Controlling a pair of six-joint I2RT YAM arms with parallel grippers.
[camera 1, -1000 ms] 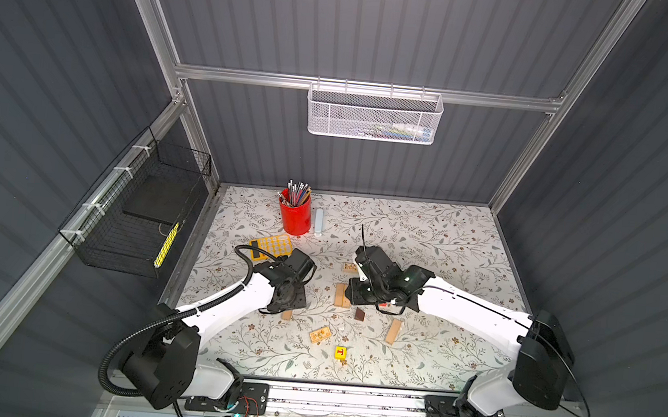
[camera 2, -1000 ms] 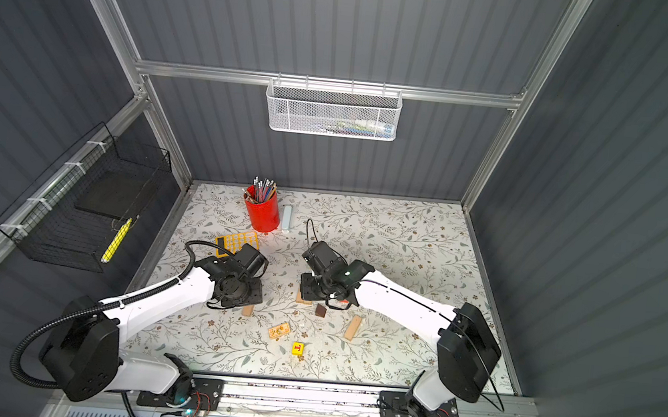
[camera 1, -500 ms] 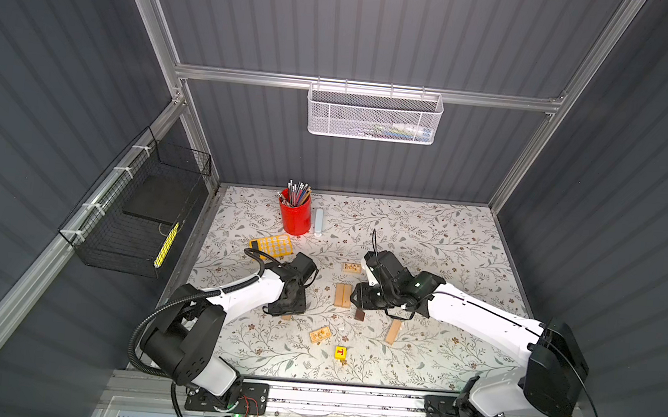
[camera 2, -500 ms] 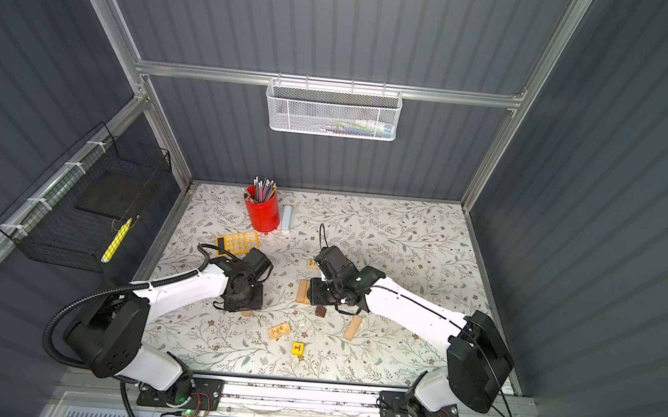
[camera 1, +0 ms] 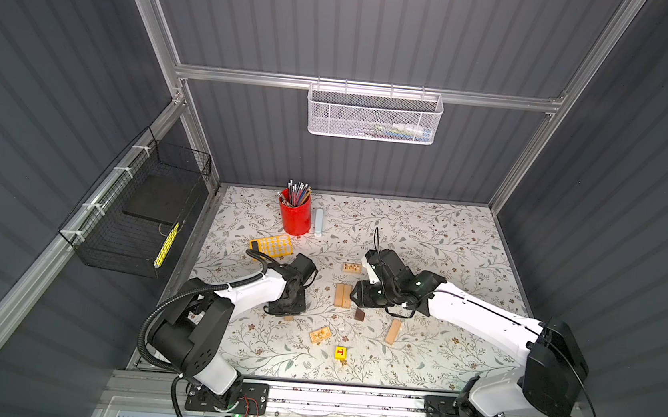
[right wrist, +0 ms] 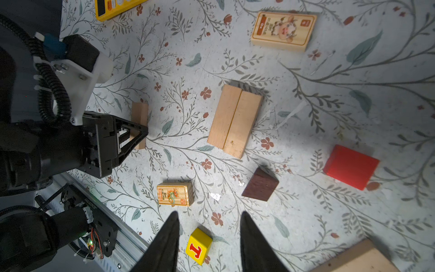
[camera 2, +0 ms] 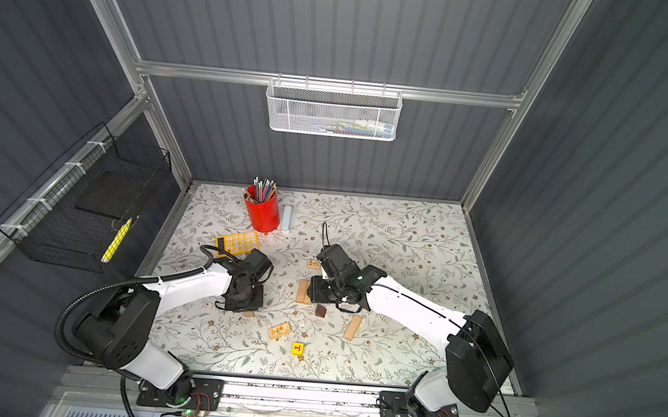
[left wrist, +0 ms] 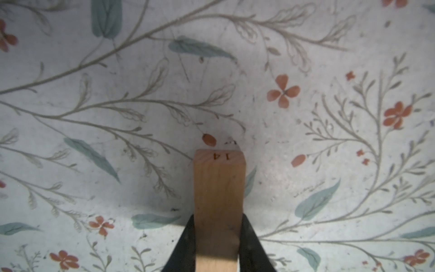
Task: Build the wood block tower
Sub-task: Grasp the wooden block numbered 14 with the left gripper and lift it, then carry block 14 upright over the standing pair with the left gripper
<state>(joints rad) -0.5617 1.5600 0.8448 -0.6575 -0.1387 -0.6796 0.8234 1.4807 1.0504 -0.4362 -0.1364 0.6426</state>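
1. Both top views look steeply down from high at the enclosure's front, framing the whole floral tabletop [camera 1: 426,235], the left arm [camera 1: 249,289], the right arm [camera 1: 480,315] and the grey back wall [camera 1: 369,167]; side by side, they share nearly the same scene.
2. The left wrist camera looks from close range along its fingers [left wrist: 184,245] at a numbered wooden plank [left wrist: 219,200] and the tabletop just beyond.
3. The right wrist camera hangs farther off the surface, looking down past its fingertips [right wrist: 167,242] over scattered blocks [right wrist: 175,194]; with both top views it shares the left gripper [right wrist: 141,133] and the paired planks [right wrist: 235,120].
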